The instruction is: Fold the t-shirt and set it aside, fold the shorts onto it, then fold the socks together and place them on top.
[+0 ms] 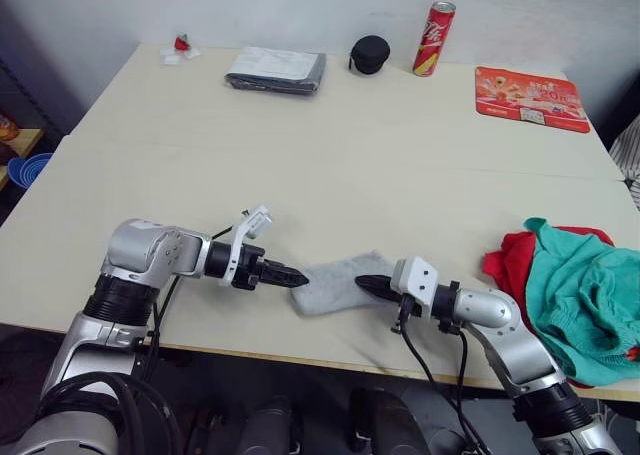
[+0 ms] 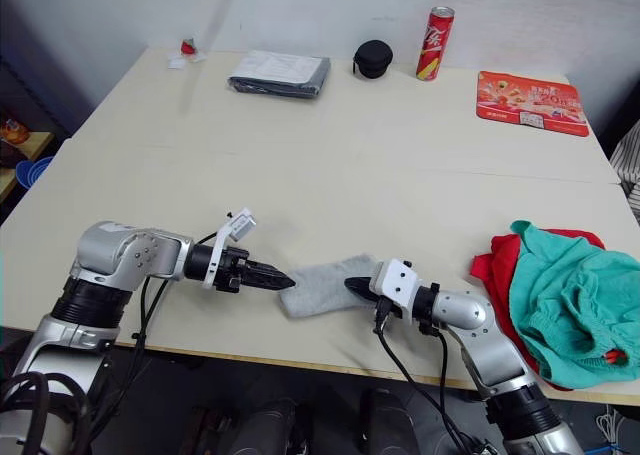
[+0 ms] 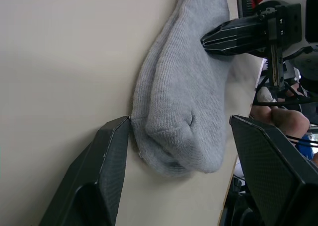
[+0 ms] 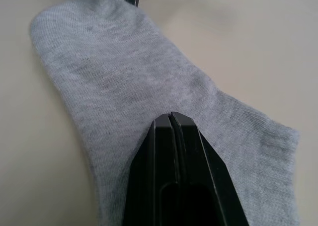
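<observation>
Socks (image 1: 338, 283) lie flat near the front table (image 1: 330, 165) edge, directly between the two grippers. Left gripper (image 1: 296, 276) sits at the toe end, fingers (image 3: 99, 181) spread wide in the left wrist view, one finger touching the sock edge, the other standing off from it; nothing pinched. Right gripper (image 1: 366, 284) comes in from the opposite end, fingers pressed together, tip resting on top of the grey fabric around mid-sock; can't tell whether any fabric is caught between them. Teal shorts (image 1: 585, 295) are heaped on the red t-shirt (image 1: 510, 260), well off to the outer side of the right arm at the table's edge, apart from the socks. Far beyond both grippers: flat grey folded packet (image 1: 277, 71), black round case (image 1: 370, 54), red can (image 1: 434, 38) standing upright, red printed mat (image 1: 531, 97).
</observation>
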Controlling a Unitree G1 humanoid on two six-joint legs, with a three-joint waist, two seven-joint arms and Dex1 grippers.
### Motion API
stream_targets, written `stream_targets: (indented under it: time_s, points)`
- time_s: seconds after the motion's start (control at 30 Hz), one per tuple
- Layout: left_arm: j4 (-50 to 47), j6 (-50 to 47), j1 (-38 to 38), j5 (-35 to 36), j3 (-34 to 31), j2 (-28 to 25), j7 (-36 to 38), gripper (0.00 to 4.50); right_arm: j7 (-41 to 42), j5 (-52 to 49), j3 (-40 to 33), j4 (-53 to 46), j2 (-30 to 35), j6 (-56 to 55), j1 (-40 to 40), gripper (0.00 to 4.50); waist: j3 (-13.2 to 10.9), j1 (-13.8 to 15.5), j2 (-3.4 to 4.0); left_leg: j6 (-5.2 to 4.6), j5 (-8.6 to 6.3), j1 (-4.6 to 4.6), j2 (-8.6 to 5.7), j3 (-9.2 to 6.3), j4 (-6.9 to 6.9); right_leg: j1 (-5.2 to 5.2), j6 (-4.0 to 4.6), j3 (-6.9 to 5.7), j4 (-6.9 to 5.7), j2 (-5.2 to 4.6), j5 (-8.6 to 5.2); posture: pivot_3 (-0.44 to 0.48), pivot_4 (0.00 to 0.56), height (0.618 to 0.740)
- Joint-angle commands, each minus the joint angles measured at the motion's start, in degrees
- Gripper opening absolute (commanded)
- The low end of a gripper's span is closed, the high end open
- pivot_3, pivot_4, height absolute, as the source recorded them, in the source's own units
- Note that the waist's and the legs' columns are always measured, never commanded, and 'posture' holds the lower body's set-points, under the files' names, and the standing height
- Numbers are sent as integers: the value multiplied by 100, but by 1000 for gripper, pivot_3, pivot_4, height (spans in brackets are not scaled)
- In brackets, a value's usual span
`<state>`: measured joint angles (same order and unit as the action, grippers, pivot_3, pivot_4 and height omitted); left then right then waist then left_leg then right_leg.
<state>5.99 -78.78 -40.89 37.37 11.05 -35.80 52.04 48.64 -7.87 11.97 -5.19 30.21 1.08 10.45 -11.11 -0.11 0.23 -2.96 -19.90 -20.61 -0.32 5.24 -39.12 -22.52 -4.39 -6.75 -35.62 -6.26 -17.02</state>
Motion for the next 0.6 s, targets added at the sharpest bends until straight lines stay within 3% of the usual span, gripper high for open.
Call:
stream_targets:
  time_s: [0.03, 0.37, 0.6]
  points:
    - [89, -50, 40, -72, 112, 249, -144, 2954, -22, 65, 67, -6, -51, 38, -121, 0, 0, 3, -1, 0, 0, 1, 0, 0, 0, 2, 0, 0, 0, 0, 0, 0, 150, 740]
    - [202, -65, -126, 140, -538, 548, -185, 29, -132, 100, 117, -44, -123, 105, -181, 0, 1, 1, -6, 2, 2, 2, 0, 1, -1, 1, 0, 0, -1, 0, 0, 0, 150, 740]
    - [-130, -258, -724, 384, -432, 599, 78, 29, -215, 163, 148, -8, -118, 213, -204, 0, 0, 3, -7, 5, 3, 2, 0, 1, -2, 2, 0, 0, -2, 0, 0, 0, 150, 740]
